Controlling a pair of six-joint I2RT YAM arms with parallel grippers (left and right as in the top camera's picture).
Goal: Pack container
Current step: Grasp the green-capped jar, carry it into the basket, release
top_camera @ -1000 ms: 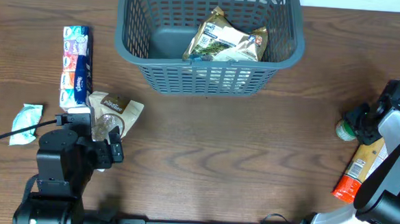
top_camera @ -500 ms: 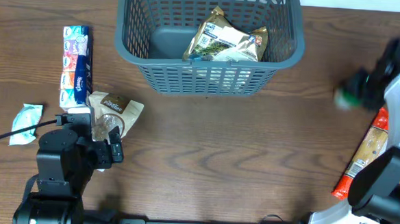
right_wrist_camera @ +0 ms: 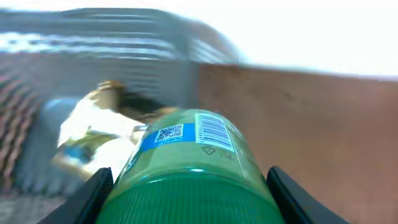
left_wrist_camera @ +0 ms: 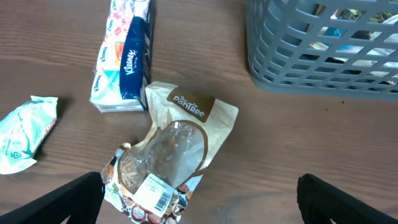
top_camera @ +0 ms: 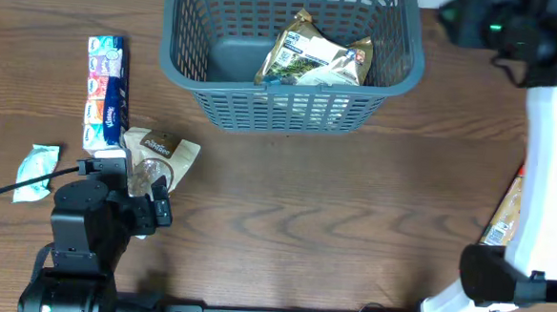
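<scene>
Right tool (top_camera: 484, 23), blurred at the upper right of the overhead view just beside the container (top_camera: 290, 111) at top centre, grips a green-capped bottle (right_wrist_camera: 189, 162); left tool (left_wrist_camera: 199, 199), lower left, spread wide above a Pantree packet (left_wrist_camera: 177, 146) on the surface (top_camera: 352, 217)

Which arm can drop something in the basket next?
Right. The right gripper holds a green bottle close by the basket; the left gripper hangs open above a packet.

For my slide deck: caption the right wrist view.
Right end effector gripping a green-capped plastic bottle, blurred dark grey slotted plastic basket and its packets ahead.
</scene>
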